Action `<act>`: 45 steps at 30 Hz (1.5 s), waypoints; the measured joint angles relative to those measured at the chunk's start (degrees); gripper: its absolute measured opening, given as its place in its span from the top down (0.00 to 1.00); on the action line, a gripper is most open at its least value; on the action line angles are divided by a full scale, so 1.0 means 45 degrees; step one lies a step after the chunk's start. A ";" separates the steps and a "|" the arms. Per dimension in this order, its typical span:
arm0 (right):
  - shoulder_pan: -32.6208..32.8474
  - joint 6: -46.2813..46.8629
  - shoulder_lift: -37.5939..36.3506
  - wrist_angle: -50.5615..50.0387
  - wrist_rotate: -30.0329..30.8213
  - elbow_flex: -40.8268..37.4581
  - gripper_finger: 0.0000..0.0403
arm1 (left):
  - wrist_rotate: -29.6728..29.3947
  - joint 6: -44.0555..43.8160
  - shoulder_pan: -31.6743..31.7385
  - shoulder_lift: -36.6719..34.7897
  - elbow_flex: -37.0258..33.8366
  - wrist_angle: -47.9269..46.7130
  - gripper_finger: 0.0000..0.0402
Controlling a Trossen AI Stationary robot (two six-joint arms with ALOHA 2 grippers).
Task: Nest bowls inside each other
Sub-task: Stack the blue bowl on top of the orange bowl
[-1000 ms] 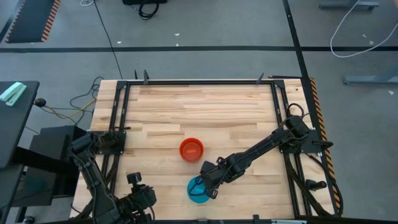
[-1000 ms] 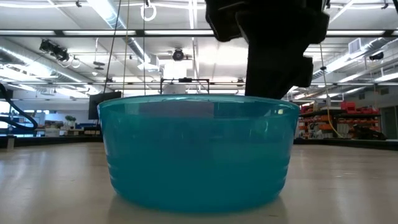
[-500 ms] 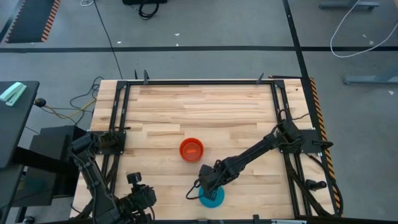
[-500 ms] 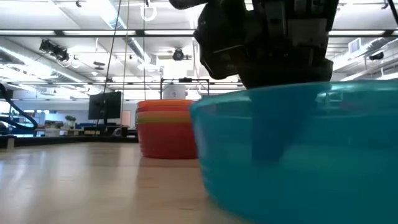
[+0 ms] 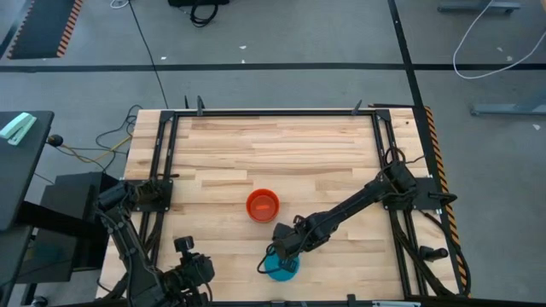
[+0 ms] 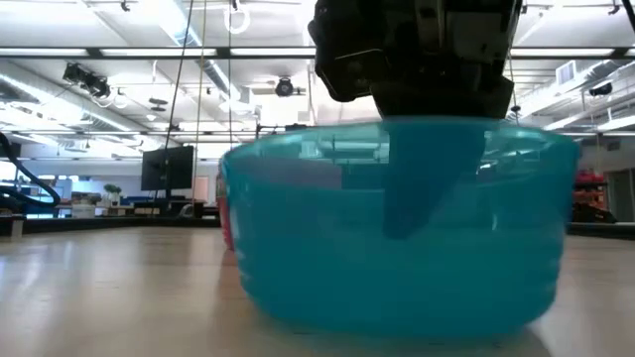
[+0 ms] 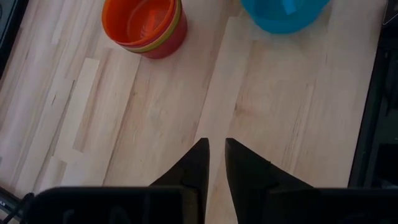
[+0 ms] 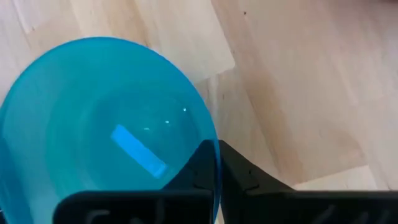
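Note:
The bright blue bowl (image 5: 280,267) stands upright near the table's near edge and fills the low view (image 6: 397,228). My right gripper (image 5: 285,253) is over its far-right rim and shut on it. A stack with the orange bowl (image 5: 263,205) on top sits on the table just beyond; in the left wrist view a yellow rim (image 7: 176,28) shows under the orange bowl. Olive green and purple bowls do not show. My left gripper (image 7: 214,158) hangs slightly open over bare wood at the near-left corner. My right gripper pinches the blue bowl's rim (image 8: 210,138), one finger inside the bowl and one outside, coming from above and pointing down. The inner finger (image 6: 427,178) shows through the translucent wall. The bowl is slightly tilted; I cannot tell whether its base is off the table.
Bare wood lies all around the two bowl spots. A black metal frame (image 5: 162,145) lines the table's left, far and right sides. The orange stack also shows behind the blue bowl in the low view (image 6: 226,213).
My right gripper has come down onto the blue bowl's rim and put one finger inside the bowl. The bowl has slid toward the table's near right, then back a little to the left. The orange stack has stayed put.

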 joint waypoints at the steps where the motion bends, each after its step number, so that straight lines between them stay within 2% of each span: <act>1: -0.0012 -0.0009 0.0000 -0.0005 0.0003 0.0000 0.97 | -0.0005 -0.0002 0.0000 0.0000 0.0000 0.0000 0.86; 19: -0.0335 -0.1253 -0.0274 -0.0366 -0.0289 0.0142 0.99 | -0.0179 0.0027 -0.0005 0.0000 0.0000 0.0000 0.87; 29: -0.0573 -0.2704 -0.0656 -0.2234 0.1048 0.2252 1.00 | -0.0238 0.0269 0.0005 -0.0005 0.0000 0.0009 0.87; 40: -0.2741 -0.3861 -0.0664 -0.4133 0.1276 0.4588 1.00 | -0.0251 0.0327 0.0000 -0.0005 0.0000 0.0005 0.88; 45: -0.4029 -0.4383 -0.0670 -0.4094 0.0792 0.4984 1.00 | -0.0243 0.0356 0.0000 -0.0005 0.0000 0.0000 0.87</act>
